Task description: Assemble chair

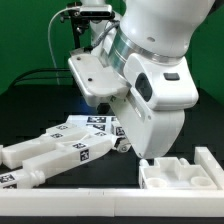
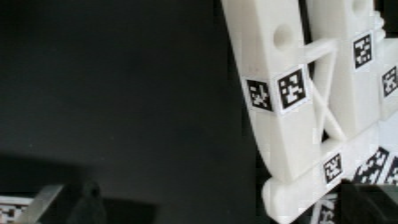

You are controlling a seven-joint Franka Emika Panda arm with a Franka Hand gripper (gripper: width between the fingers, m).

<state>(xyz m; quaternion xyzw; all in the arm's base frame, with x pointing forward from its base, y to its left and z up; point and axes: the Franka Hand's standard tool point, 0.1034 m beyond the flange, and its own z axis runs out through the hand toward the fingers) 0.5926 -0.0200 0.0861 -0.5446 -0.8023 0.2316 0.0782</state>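
Note:
The chair lies in loose white parts with black-and-white tags. Long bars point(image 1: 55, 152) lie side by side on the black table toward the exterior view's left, and more tagged pieces point(image 1: 95, 125) sit just behind them under the arm. In the wrist view a white frame piece with crossing struts point(image 2: 285, 110) fills one side, tags on its faces. My gripper point(image 2: 205, 214) hangs above the table with its jaws wide apart. Two dark fingertips show at the frame's edge. The frame piece's rounded end reaches into the gap, and nothing is gripped. In the exterior view the arm's wrist hides all but one fingertip.
The big white robot arm point(image 1: 150, 70) covers the middle and the exterior view's right. A white walled block point(image 1: 180, 172) stands at the front right. A low white rail point(image 1: 70, 202) runs along the front edge. Cables hang against the green backdrop point(image 1: 25, 40).

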